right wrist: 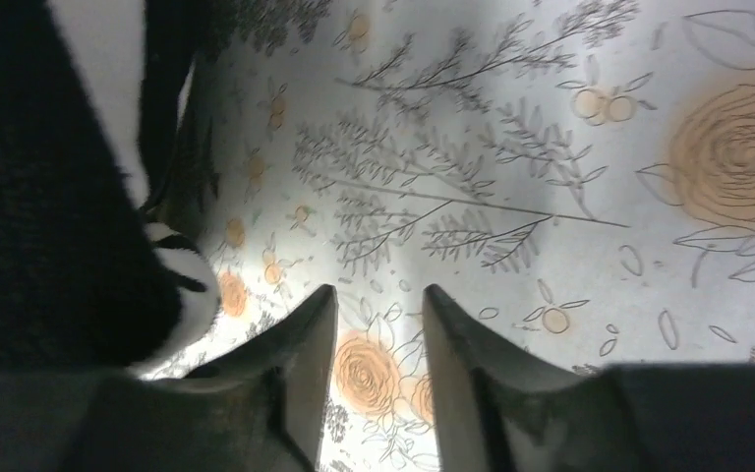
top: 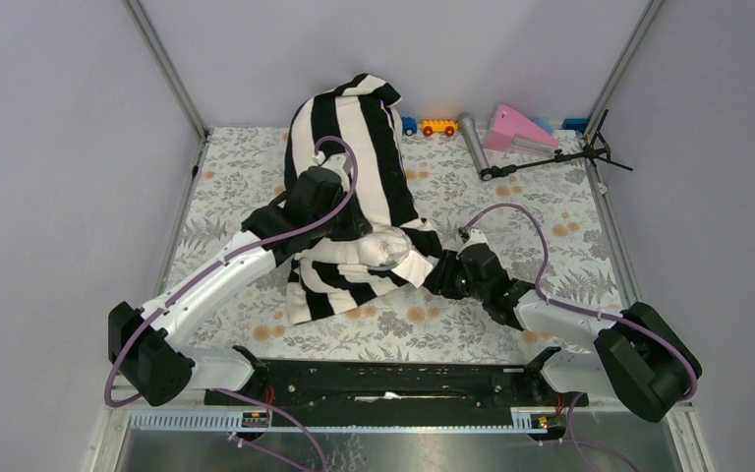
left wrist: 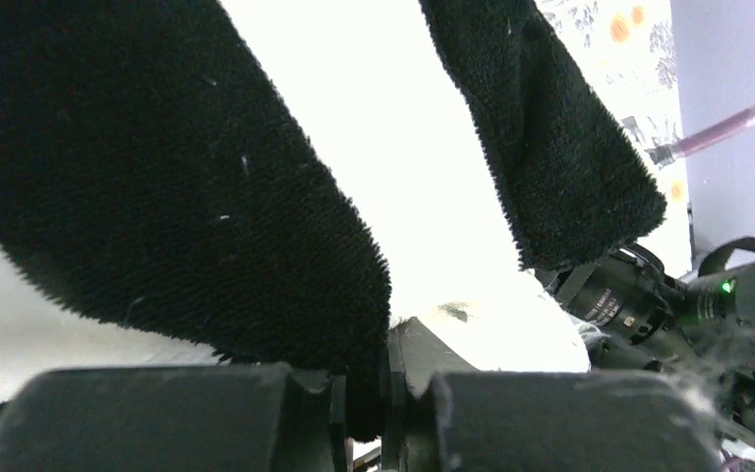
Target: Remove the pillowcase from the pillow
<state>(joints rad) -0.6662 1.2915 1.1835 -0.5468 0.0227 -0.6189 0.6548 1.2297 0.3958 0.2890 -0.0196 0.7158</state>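
Observation:
The black-and-white striped pillowcase (top: 354, 157) lies across the middle of the table, bunched up at the near end. A cream lump of the pillow (top: 381, 246) pokes out near its front; the rest is hidden inside. My left gripper (top: 352, 232) is shut on a black stripe of the pillowcase (left wrist: 256, 197), the fabric pinched between its jaws (left wrist: 389, 388), with the pale pillow (left wrist: 496, 320) just beyond. My right gripper (top: 439, 277) sits at the pillowcase's right edge. In the right wrist view it (right wrist: 378, 300) is open and empty over the floral cloth, with the pillowcase (right wrist: 49, 216) to its left.
Along the back of the table lie an orange toy car (top: 439, 127), a grey cylinder (top: 472, 144), a pink wedge (top: 515, 128) and a small black tripod (top: 551, 159). Grey walls enclose the floral tablecloth (top: 511, 206). The right arm (left wrist: 668, 305) shows in the left wrist view.

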